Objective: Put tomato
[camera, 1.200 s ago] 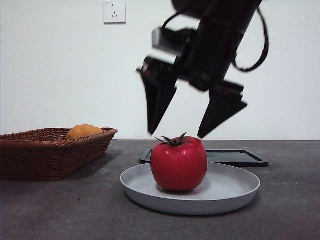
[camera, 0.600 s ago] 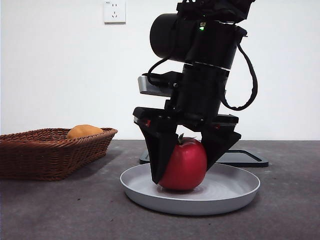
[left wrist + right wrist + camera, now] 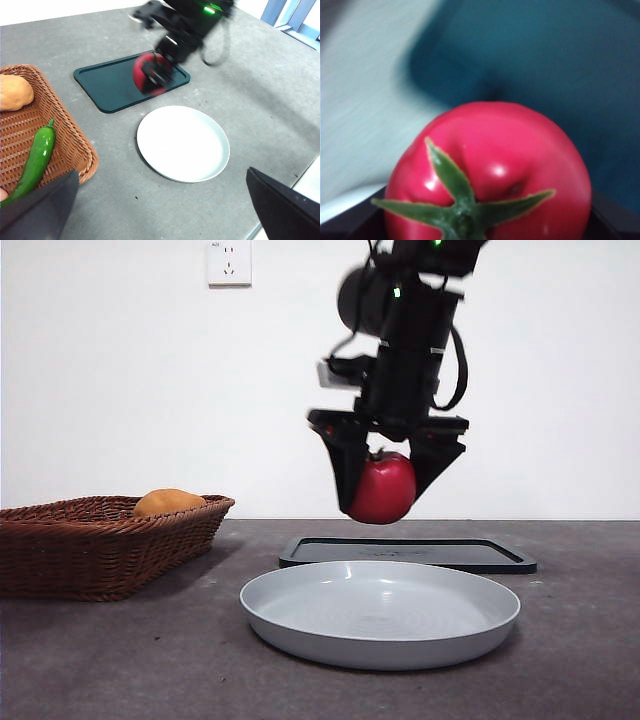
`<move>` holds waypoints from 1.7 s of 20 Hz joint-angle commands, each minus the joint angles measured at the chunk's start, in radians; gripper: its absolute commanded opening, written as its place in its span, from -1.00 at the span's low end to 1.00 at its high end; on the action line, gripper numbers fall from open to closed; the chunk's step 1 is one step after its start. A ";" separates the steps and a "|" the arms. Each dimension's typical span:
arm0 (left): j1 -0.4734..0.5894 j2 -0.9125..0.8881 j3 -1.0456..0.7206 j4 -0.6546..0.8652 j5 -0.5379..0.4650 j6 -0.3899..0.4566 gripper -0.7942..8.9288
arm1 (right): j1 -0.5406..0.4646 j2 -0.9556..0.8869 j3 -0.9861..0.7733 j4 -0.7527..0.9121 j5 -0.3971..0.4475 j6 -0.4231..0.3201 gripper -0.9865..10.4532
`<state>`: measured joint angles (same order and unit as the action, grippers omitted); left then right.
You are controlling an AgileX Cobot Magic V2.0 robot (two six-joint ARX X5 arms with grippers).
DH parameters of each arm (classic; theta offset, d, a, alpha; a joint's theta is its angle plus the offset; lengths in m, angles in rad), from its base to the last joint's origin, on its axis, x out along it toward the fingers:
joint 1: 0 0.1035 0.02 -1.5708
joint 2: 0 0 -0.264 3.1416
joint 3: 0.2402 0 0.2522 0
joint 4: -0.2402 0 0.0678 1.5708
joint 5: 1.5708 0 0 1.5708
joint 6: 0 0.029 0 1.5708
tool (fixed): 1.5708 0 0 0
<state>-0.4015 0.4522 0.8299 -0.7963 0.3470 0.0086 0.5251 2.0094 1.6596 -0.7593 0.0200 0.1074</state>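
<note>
No writing is readable. The right gripper (image 3: 385,485) grasps the glossy round tomato (image 3: 383,489) in the air over the dark rectangular tray (image 3: 420,552), behind the smooth grey plate (image 3: 300,605); the left gripper (image 3: 165,200) is spread open beside the woven wicker basket (image 3: 90,540)

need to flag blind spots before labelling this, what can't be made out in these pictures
- Right gripper: in the right wrist view the tomato fills the frame and hides the jaws.
- Dark tray: blurred in the right wrist view, its edges unclear.
- Wicker basket: cut off by the left wrist view's edge; the front view hides its green pepper.
- Tomato's underside: the left wrist view is motion-blurred.
</note>
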 commanded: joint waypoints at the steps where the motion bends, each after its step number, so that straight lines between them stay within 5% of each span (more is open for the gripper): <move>1: -0.003 0.004 0.011 0.011 0.004 -0.005 0.58 | -0.046 0.127 0.183 -0.029 -0.002 -0.033 -0.55; 5: -0.003 0.004 0.011 0.011 0.005 -0.005 0.58 | -0.112 0.275 0.371 -0.050 -0.058 -0.014 -0.55; 14: -0.003 0.004 0.011 0.011 0.005 -0.005 0.58 | -0.136 0.357 0.388 -0.071 -0.102 -0.018 -0.55; 15: -0.003 0.004 0.011 0.011 0.004 -0.005 0.58 | -0.136 0.357 0.388 -0.071 -0.102 -0.018 -0.50; 18: -0.003 0.004 0.011 0.011 0.005 -0.005 0.58 | -0.137 0.357 0.420 -0.096 -0.100 -0.018 0.32; 24: -0.003 0.004 0.011 0.011 0.004 -0.005 0.58 | -0.149 0.329 0.808 -0.513 -0.087 -0.015 0.39; 26: -0.003 0.004 0.011 0.011 0.005 -0.005 0.58 | -0.156 0.270 0.853 -0.649 -0.012 -0.015 0.39; 30: -0.003 0.004 0.011 0.011 0.004 -0.005 0.58 | -0.169 0.117 0.781 -0.662 0.059 -0.027 0.38; 34: -0.003 0.004 0.011 0.011 0.005 -0.005 0.58 | -0.174 -0.099 0.475 -0.662 0.135 -0.028 0.38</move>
<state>-0.4015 0.4522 0.8299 -0.7959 0.3470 0.0086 0.3473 1.9110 2.1521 -1.3430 0.1421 0.0853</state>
